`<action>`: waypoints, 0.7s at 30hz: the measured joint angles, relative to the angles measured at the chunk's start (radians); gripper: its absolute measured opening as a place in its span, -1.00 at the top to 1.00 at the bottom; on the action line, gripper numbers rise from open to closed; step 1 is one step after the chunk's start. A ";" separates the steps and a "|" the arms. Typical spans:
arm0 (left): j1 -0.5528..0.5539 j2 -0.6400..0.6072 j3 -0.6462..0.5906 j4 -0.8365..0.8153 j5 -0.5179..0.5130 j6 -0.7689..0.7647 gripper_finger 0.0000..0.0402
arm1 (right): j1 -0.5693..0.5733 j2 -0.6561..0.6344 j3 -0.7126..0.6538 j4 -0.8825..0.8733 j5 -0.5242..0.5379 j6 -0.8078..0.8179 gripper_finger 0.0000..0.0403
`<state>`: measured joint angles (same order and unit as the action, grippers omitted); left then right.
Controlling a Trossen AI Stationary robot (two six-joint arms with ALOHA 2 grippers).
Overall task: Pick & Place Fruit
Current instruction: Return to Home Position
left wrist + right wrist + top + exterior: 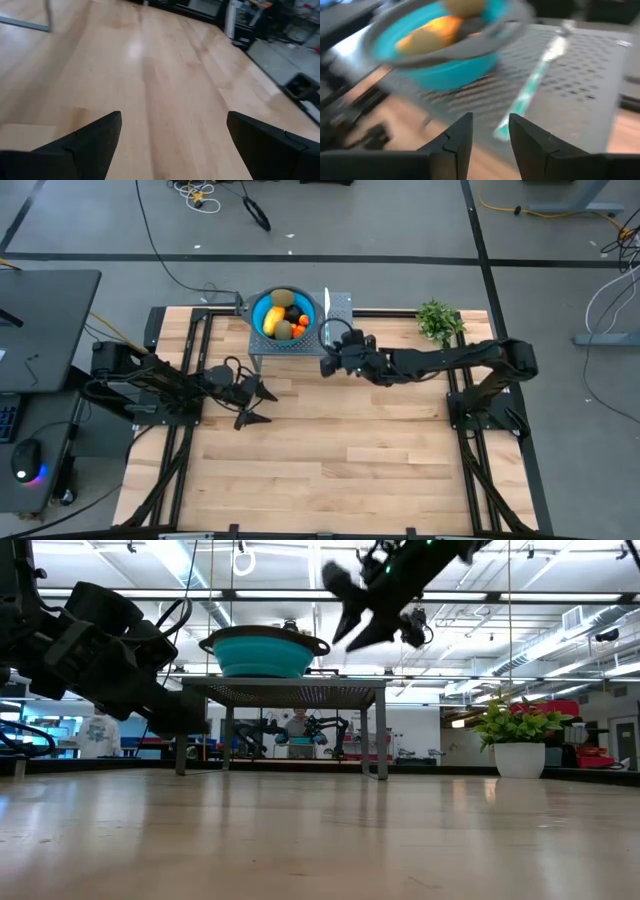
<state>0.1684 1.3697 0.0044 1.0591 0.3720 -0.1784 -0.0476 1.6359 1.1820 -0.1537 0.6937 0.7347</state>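
Judging by the layout, placement looks complete: the fruit (282, 318) lies in the bowl (257, 310) on the shelf (341, 307) at the desk's (350, 470) far edge. The right gripper (327, 365), open and empty, hangs just before the shelf. The left gripper (257, 405), open, hangs over the desk's left half. Only homing appears outstanding.

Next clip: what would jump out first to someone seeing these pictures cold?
The blue bowl piled with fruit draws the eye first. It sits on the gray metal shelf at the far edge of the table, with a blue-handled knife lying beside it. The right gripper hangs open, raised just in front of the shelf; the left gripper, also open, sits low over bare wood on the left.
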 joint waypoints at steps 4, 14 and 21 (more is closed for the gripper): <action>0.010 0.000 0.000 -0.012 0.055 -0.025 -0.86 | 0.033 -0.041 0.000 -0.031 -0.112 -0.159 0.33; 0.021 -0.003 0.000 0.107 0.030 -0.073 -0.86 | 0.079 -0.054 0.000 -0.148 -0.337 -0.447 0.33; 0.021 -0.004 0.000 0.278 0.044 -0.099 -0.86 | 0.113 -0.098 0.000 -0.158 -0.327 -0.568 0.40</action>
<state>0.1894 1.3659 0.0044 1.3371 0.4156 -0.2770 0.0650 1.5382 1.1824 -0.3113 0.3666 0.1665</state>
